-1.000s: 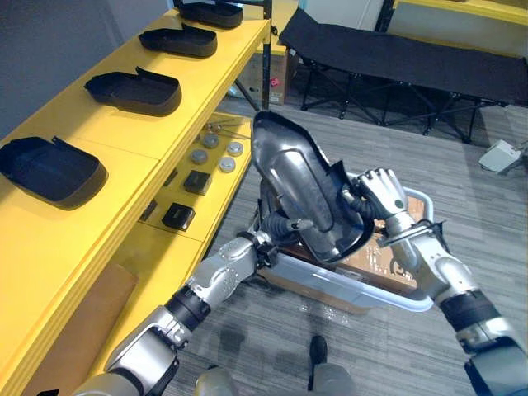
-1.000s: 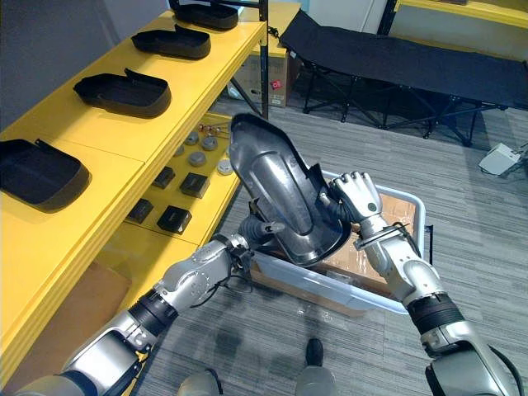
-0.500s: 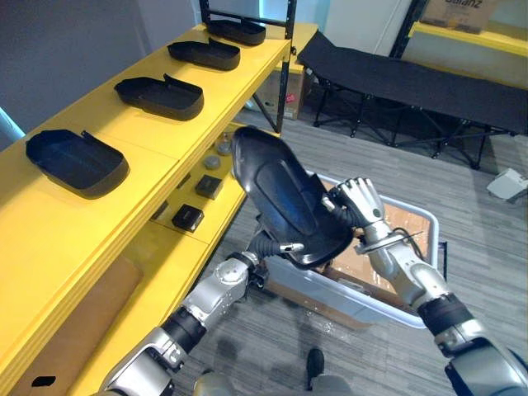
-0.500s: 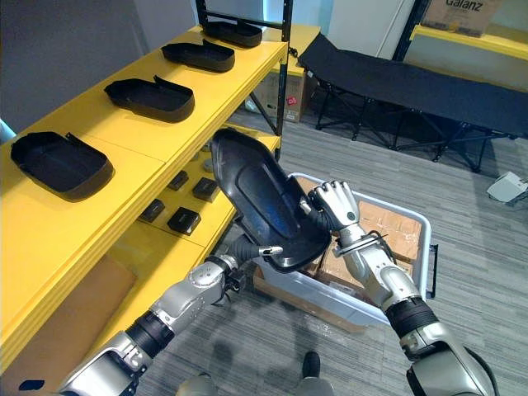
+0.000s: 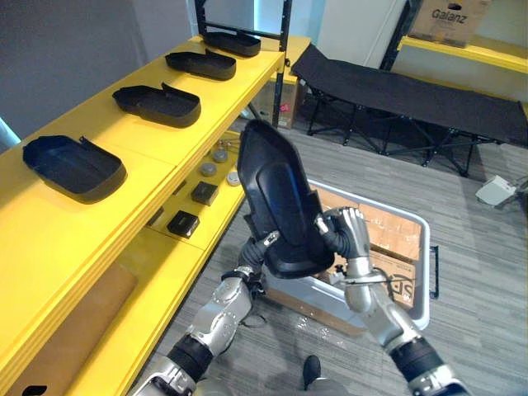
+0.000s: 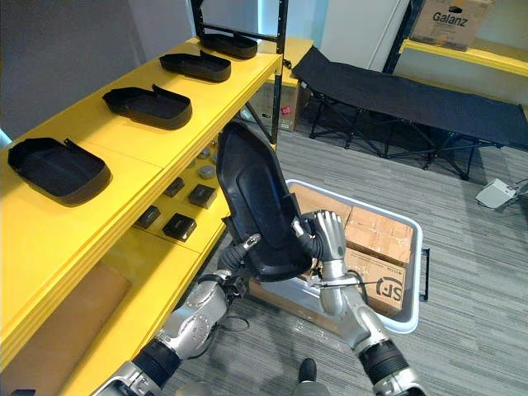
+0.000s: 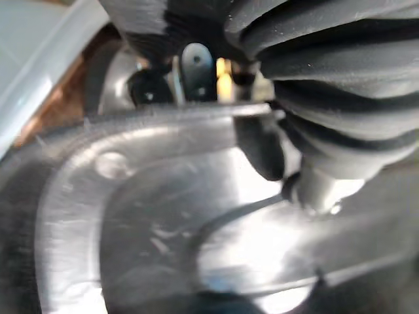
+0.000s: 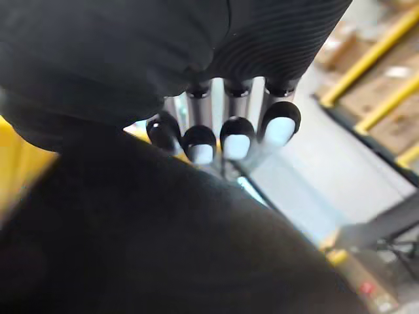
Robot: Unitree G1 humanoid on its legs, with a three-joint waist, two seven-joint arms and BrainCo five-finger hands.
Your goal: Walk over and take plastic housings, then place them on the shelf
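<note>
Two hands carry one black plastic housing [image 5: 276, 198], tipped nearly upright just off the front edge of the shelf [image 5: 140, 153]. A white bin [image 5: 422, 272] stands on the floor beside the shelf. My left hand [image 5: 266, 243] pinches the housing's lower rim, one finger hooked over the edge. My right hand [image 5: 348, 238] curls its fingers round the side away from the shelf. Four more housings [image 5: 74, 167] lie in a row on the shelf's top. I judge this the carry step. Next I must swing towards the shelf, level the housing and set it on a bare stretch.
</note>
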